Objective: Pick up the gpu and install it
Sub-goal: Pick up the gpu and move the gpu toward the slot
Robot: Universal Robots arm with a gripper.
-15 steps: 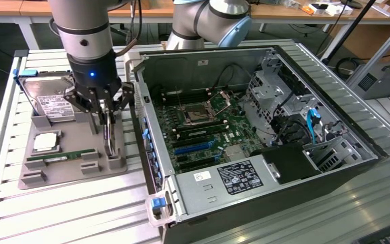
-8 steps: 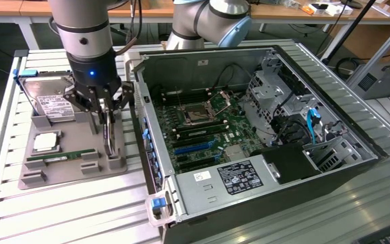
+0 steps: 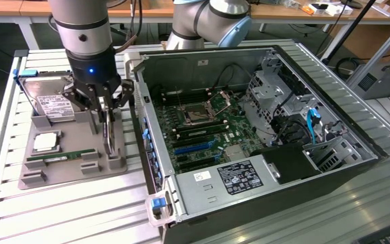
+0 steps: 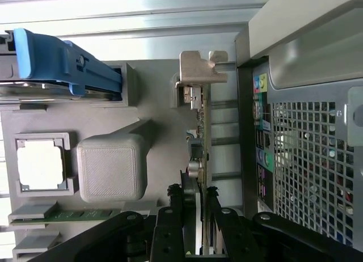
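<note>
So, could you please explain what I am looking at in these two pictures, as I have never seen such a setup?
This is a robot arm ending in a two-fingered gripper. One picture comes from a camera off the arm, looking over the whole bench. The other comes from a camera on the wrist, looking along the fingers. On the slatted table a grey tray holds a hard drive, a processor chip, a RAM stick and the gpu, which stands on edge. Next to the tray lies an open computer case. The gripper is closed on the gpu, one finger on each face.
</note>
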